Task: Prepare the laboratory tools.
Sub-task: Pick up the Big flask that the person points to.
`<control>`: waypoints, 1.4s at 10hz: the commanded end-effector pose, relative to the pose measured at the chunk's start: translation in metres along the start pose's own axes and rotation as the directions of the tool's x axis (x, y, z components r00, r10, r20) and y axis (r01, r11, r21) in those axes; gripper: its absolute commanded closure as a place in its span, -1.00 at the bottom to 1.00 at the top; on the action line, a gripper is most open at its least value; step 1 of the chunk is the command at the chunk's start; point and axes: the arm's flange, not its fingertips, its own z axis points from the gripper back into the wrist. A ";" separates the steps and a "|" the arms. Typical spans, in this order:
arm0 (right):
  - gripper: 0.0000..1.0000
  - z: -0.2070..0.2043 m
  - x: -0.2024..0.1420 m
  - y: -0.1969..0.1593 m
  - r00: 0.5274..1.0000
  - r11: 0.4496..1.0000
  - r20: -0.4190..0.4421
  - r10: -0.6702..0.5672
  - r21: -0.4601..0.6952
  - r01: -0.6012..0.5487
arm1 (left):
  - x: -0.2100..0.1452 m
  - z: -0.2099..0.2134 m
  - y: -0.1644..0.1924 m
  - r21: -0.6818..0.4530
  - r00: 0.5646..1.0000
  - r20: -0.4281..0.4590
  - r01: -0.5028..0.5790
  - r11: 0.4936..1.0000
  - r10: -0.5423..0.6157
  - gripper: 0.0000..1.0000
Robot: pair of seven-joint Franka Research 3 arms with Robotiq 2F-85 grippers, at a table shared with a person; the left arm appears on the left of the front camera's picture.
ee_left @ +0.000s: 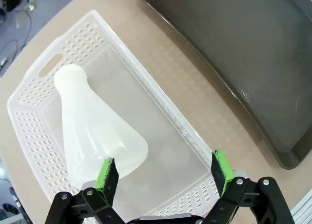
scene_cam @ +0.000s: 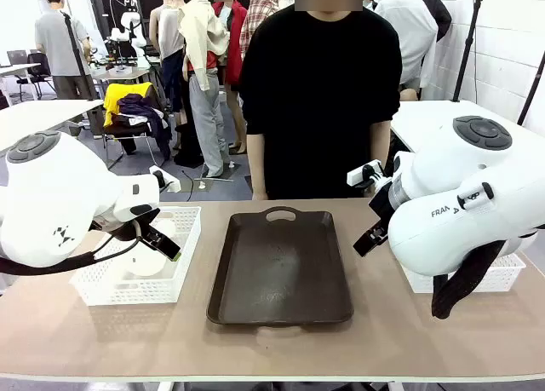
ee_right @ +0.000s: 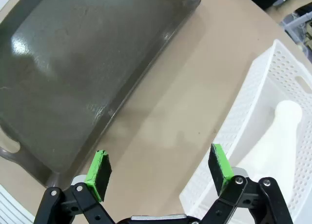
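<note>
Left gripper point(ee_left: 164, 169): is standing wide open, holding nothing, and is hanging over the left basket point(ee_left: 34, 136).
Left gripper pads point(ee_left: 107, 173): one green pad is showing against the wide base of the left flask point(ee_left: 92, 126); whether it is touching cannot be told. The other pad is hanging over the basket wall nearest the tray.
Left flask: is lying on its side on the floor of the left basket, with its narrow neck pointing toward the end that has the handle slot.
Left basket: is sitting on the table point(scene_cam: 426, 340), just beside the tray's long edge and apart from it.
Right gripper point(ee_right: 159, 170): is standing wide open, holding nothing. It is hanging over bare table between the tray and the right basket point(ee_right: 243, 112).
Right flask point(ee_right: 273, 151): is lying inside the right basket, with its neck pointing away from the gripper.
Right basket: is sitting on the table at the tray's other side, largely hidden behind the right arm in the front view.
Tray point(scene_cam: 281, 272): is lying flat at the middle of the table between the two baskets, with nothing on it.
Person point(scene_cam: 319, 93): is standing at the far edge of the table, behind the tray.
</note>
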 end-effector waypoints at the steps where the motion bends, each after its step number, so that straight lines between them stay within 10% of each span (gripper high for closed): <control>1: -1.00 0.000 0.000 0.000 1.000 1.000 0.000 0.000 0.000 0.000 | 0.000 0.000 0.000 0.000 1.000 0.000 0.000 1.000 0.000 -1.00; 14: -1.00 0.000 0.000 0.000 1.000 1.000 0.000 0.000 0.000 0.000 | 0.000 0.000 -0.001 0.000 1.000 0.000 0.002 1.000 -0.002 -1.00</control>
